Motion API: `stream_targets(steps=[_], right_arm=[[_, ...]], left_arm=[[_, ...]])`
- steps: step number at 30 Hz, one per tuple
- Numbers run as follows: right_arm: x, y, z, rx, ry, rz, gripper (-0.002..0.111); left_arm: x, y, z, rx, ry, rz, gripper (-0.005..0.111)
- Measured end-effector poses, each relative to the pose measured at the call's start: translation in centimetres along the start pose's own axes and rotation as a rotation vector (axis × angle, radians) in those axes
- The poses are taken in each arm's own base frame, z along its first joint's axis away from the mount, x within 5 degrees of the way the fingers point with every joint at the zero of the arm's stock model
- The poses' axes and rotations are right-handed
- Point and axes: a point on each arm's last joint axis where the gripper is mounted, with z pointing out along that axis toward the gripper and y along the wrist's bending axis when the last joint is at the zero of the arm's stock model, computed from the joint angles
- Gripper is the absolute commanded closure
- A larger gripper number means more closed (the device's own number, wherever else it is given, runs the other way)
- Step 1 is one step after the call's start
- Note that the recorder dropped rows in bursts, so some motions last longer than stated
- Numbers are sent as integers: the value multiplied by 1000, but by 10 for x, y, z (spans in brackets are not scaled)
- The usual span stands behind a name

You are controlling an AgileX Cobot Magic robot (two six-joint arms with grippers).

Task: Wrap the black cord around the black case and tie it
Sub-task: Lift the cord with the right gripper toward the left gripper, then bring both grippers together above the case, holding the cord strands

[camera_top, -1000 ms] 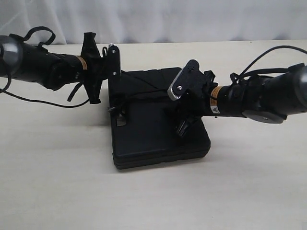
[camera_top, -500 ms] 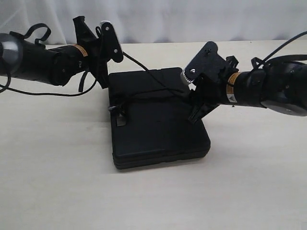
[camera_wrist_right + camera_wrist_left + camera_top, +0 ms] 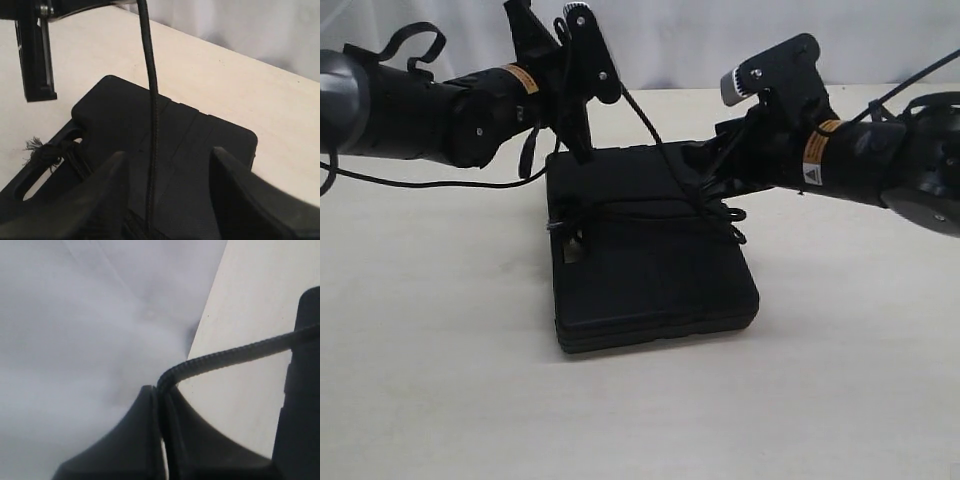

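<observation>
The black case (image 3: 650, 280) lies flat at the middle of the table. The black cord (image 3: 655, 140) crosses its top and rises taut from a tangle (image 3: 720, 212) near the case's right edge to my left gripper (image 3: 613, 88). That gripper is raised over the case's far left corner and shut on the cord (image 3: 230, 354) at its tips (image 3: 161, 390). My right gripper (image 3: 712, 185) hovers open above the case's far right part. In the right wrist view the cord (image 3: 152, 125) runs between its fingers (image 3: 107, 185) without touching either. A frayed knot (image 3: 35, 150) sits by the handle cut-out.
A white curtain (image 3: 720, 40) hangs behind the beige table (image 3: 440, 380). A thin robot cable (image 3: 420, 185) droops under the left arm. Part of the left gripper's frame (image 3: 35, 55) shows in the right wrist view, above the case.
Both arms have risen. The left gripper lifted up and right, drawing the cord taut off the case. The right gripper swung up from the case's top toward its far right.
</observation>
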Motion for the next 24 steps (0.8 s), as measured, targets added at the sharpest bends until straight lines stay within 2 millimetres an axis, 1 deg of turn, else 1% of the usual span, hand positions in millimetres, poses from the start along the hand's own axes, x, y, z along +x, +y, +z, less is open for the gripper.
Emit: stream_targets(steps=[3, 7, 11, 14, 16, 19, 24], right_arm=[[-6, 1, 1, -21, -17, 23, 61], [-16, 5, 7, -92, -24, 42, 61], [-21, 5, 23, -145, 23, 48, 61], [-21, 3, 38, -158, 50, 37, 61], [-18, 0, 48, -149, 70, 38, 64], [-11, -6, 60, -92, 111, 39, 76], [0, -9, 69, -79, 149, 19, 100]], left_arm=[[-11, -6, -2, 11, -25, 5, 107], [-21, -13, -3, 27, -48, 14, 107], [-24, -15, -3, 32, -54, 18, 107], [-24, -15, -3, 32, -54, 18, 107], [-24, -15, -3, 32, -54, 18, 107], [-24, -15, -3, 32, -54, 18, 107], [-24, -15, -3, 32, -54, 18, 107]])
